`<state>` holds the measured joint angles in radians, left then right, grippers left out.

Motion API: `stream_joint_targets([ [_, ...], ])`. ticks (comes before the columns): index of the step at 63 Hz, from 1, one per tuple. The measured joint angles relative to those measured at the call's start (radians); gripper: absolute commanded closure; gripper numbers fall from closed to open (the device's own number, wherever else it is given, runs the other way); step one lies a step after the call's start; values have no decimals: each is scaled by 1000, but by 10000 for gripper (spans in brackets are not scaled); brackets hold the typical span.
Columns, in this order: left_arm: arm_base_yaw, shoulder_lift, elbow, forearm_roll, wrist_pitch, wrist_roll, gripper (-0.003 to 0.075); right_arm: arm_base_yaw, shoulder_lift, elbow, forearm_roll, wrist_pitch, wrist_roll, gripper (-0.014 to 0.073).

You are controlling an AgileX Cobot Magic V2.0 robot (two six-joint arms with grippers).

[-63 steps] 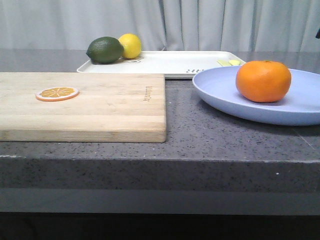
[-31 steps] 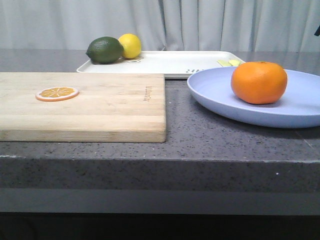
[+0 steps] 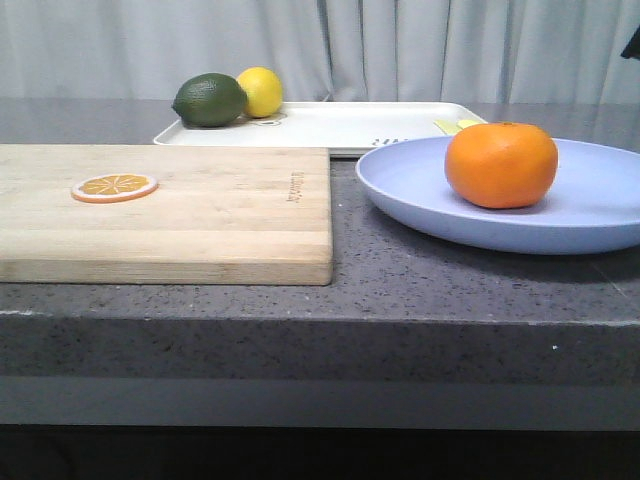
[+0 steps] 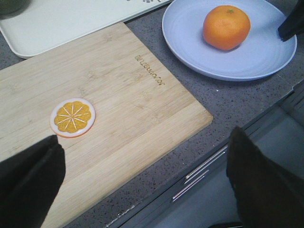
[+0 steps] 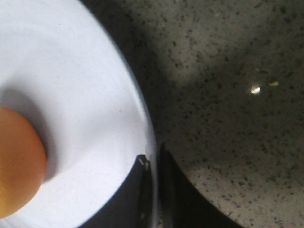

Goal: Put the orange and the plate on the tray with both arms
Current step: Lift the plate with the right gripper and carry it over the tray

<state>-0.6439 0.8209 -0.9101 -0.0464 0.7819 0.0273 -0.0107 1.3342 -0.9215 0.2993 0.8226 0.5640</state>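
Observation:
The orange (image 3: 501,165) lies on the lavender-blue plate (image 3: 420,200) at the right of the counter; both also show in the left wrist view, orange (image 4: 226,27) on plate (image 4: 190,47). The cream-white tray (image 3: 340,128) lies behind, at the back of the counter. My right gripper (image 5: 153,164) is shut on the plate's rim (image 5: 142,118), one finger inside the rim and one outside; the orange (image 5: 16,166) shows beside it. My left gripper (image 4: 142,178) is open and empty, above the front edge of the cutting board. Only the tip of the right gripper shows in the front view, at the upper right edge.
A wooden cutting board (image 3: 200,215) with an orange slice (image 3: 114,187) fills the left of the counter. A green lime-like fruit (image 3: 210,100) and a yellow lemon (image 3: 261,91) sit at the tray's left end. The counter's front edge (image 3: 320,320) is close.
The plate with the orange on it has slid to the left, closer to the cutting board. The board, slice and tray have not moved.

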Motion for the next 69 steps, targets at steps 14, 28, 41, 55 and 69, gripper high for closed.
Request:
stream_joint_targets([
  [14,0,0,0,0,0,0,48,0,0,-96,-16,73,-8,659],
  [28,0,0,0,0,0,0,48,0,2,-184,-6,40,-10,659],
  [41,0,0,0,0,0,0,48,26,55,-276,25,-4,-10,659],
  [55,0,0,0,0,0,0,48,70,240,-460,27,13,-10,659],
  [69,0,0,0,0,0,0,48,97,454,-718,27,50,-10,659],
])
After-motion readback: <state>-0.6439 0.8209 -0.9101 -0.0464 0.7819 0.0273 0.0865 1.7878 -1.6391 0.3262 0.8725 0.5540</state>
